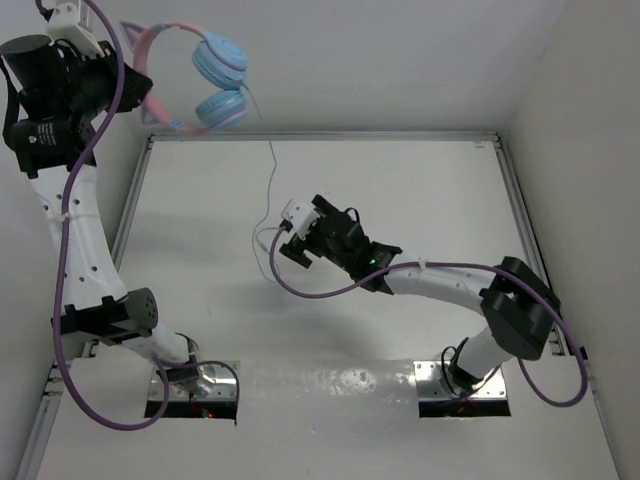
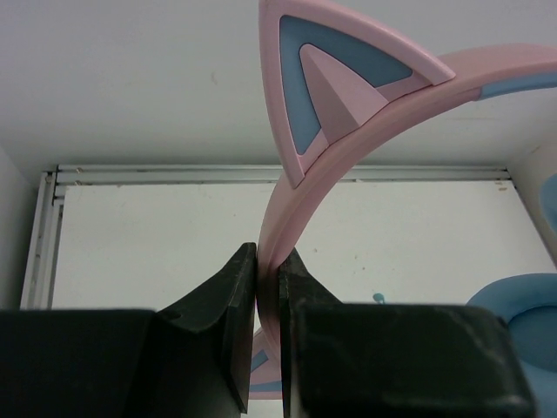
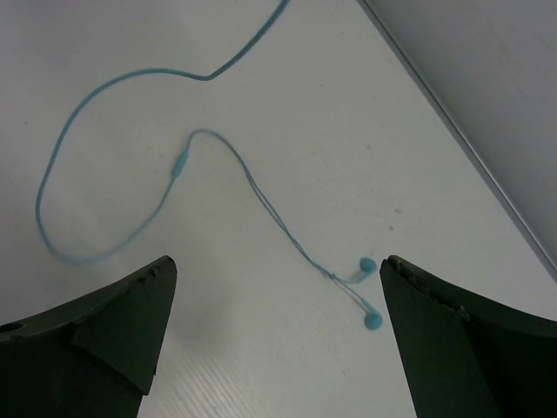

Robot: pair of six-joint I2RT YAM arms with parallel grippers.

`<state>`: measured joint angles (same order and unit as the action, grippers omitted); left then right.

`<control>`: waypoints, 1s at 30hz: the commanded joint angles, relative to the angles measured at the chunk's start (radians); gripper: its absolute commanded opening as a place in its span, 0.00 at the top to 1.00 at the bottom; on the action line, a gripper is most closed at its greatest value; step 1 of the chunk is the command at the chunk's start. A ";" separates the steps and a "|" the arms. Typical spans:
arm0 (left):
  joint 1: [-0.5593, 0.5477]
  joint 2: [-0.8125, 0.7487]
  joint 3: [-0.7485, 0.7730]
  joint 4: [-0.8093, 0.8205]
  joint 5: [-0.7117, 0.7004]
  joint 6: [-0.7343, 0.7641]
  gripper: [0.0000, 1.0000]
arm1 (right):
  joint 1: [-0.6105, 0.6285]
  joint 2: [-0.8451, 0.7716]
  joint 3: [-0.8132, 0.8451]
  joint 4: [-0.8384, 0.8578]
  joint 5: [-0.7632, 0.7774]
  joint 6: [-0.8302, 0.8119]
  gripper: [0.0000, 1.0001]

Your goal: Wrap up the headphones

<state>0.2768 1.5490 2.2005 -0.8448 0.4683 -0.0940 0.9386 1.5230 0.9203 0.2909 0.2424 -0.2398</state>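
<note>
**ops:** where are the headphones?

**me:** The headphones point(image 1: 215, 85) are off the desk point(image 1: 420, 200), upper left of the top view, hanging from my left jaws. Those jaws are clenched on the pink headband point(image 2: 287, 218), just below a cat-ear point point(image 2: 335, 78). In the left wrist view the headband curves up and to the right out of the grip.

**ops:** right side?

**me:** Right jaws are released, spread wide, nothing in them. They hover over the desk, mid-frame in the top view.

**ops:** what does the next move turn on?

**me:** The cable point(image 1: 270, 175). It drops from the upper ear cup down the frame to the desk, then curls just left of my right jaws. In the right wrist view its free end point(image 3: 370, 296), two small blue knobs, lies between my fingers point(image 3: 104, 331), low in the frame and closer to the right-hand one. The last stretch runs diagonally, upper left to lower right, so it sits slanted between the fingers, not square.

**ops:** which arm takes it?

**me:** The right arm point(image 1: 440, 280), I'd say. It's right over the free end. The left is busy and well apart.

**ops:** look of it?

**me:** Light blue round cups and a thin pale blue cable. The cable lies in one loose loop at the left of the wrist frame, with a small inline piece point(image 3: 181, 164) on it. No turns of cable on the headphones yet, as far as I can see.
</note>
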 commanded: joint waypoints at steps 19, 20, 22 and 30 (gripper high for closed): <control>0.010 0.042 0.030 0.018 -0.020 -0.072 1.00 | 0.085 0.440 0.183 0.470 -0.122 0.319 0.01; 0.012 0.040 0.028 0.018 -0.020 -0.072 1.00 | 0.085 0.457 0.192 0.476 -0.039 0.333 0.01; 0.012 0.042 0.024 0.016 -0.017 -0.075 1.00 | 0.085 0.503 0.216 0.485 0.041 0.350 0.01; 0.024 0.051 -0.010 0.013 -0.016 -0.076 1.00 | 0.081 0.623 0.360 0.279 -0.126 0.358 0.73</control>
<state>0.2855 1.6119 2.1910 -0.8875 0.4416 -0.1287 1.0210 2.1304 1.1969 0.6537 0.2329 0.0925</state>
